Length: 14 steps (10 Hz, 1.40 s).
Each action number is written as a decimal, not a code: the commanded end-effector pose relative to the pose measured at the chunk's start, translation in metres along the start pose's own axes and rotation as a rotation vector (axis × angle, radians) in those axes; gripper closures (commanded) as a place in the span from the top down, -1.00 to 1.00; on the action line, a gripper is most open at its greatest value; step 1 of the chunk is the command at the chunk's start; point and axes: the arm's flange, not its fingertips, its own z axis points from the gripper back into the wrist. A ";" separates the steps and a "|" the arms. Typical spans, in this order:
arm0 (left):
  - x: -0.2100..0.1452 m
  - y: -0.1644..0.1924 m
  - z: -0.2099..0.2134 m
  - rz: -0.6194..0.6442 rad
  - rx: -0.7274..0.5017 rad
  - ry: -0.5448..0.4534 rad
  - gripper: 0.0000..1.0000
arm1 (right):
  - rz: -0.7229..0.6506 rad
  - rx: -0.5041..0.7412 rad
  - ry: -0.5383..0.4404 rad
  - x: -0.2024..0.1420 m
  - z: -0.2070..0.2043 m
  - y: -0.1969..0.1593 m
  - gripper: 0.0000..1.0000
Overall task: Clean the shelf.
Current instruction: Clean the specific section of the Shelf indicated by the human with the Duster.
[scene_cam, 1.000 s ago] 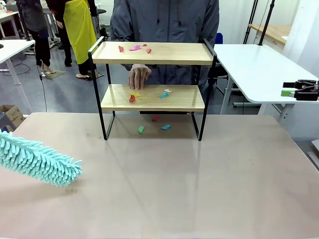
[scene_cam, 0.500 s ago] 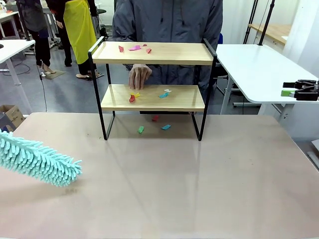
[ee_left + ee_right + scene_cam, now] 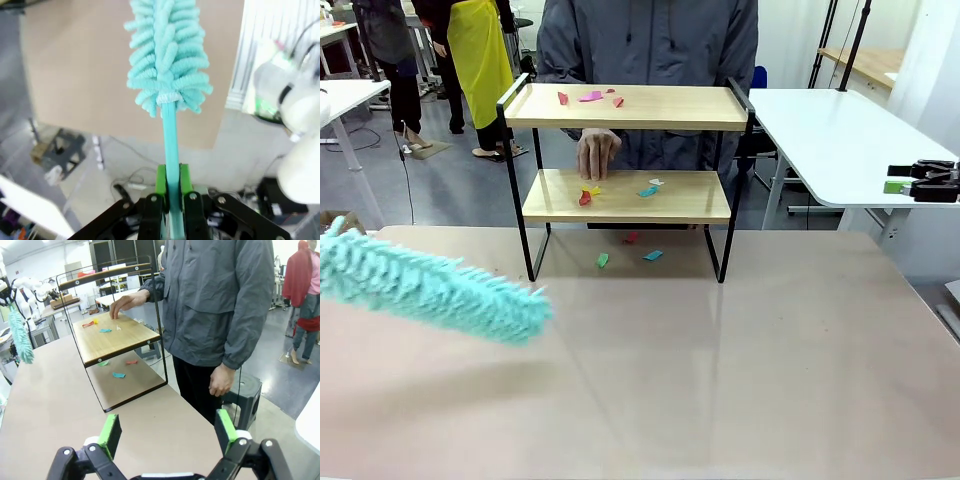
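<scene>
The duster (image 3: 430, 285) is a fluffy turquoise, and its stick (image 3: 170, 135) is the same shade. The shelf (image 3: 690, 197) has pale wooden boards in a black frame. The paper scraps (image 3: 591, 97) on it are pink, red, yellow and teal. The bench (image 3: 740, 380) is a dull pinkish beige. The person's jacket (image 3: 650, 40) is grey. The left tool (image 3: 172, 172) and the right tool (image 3: 167, 431) are black with bright green pads (image 3: 111, 432).

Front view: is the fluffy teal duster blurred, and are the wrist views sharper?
Front view: the fluffy teal microfibre duster is motion-smeared, the black-framed two-tier wooden shelf crisp. Left wrist view: duster sharp, background soft. Right wrist view: shelf sharp.
</scene>
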 end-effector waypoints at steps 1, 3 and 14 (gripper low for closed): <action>0.039 -0.008 0.016 0.049 -0.038 -0.164 -0.74 | 0.005 0.001 0.002 0.003 -0.001 0.000 1.00; 0.086 -0.018 0.026 0.102 -0.105 -0.265 -0.74 | 0.005 0.001 0.002 0.003 -0.001 0.000 1.00; 0.213 -0.037 0.015 0.547 -0.194 -0.394 -0.74 | 0.005 0.001 0.002 0.003 -0.001 0.000 1.00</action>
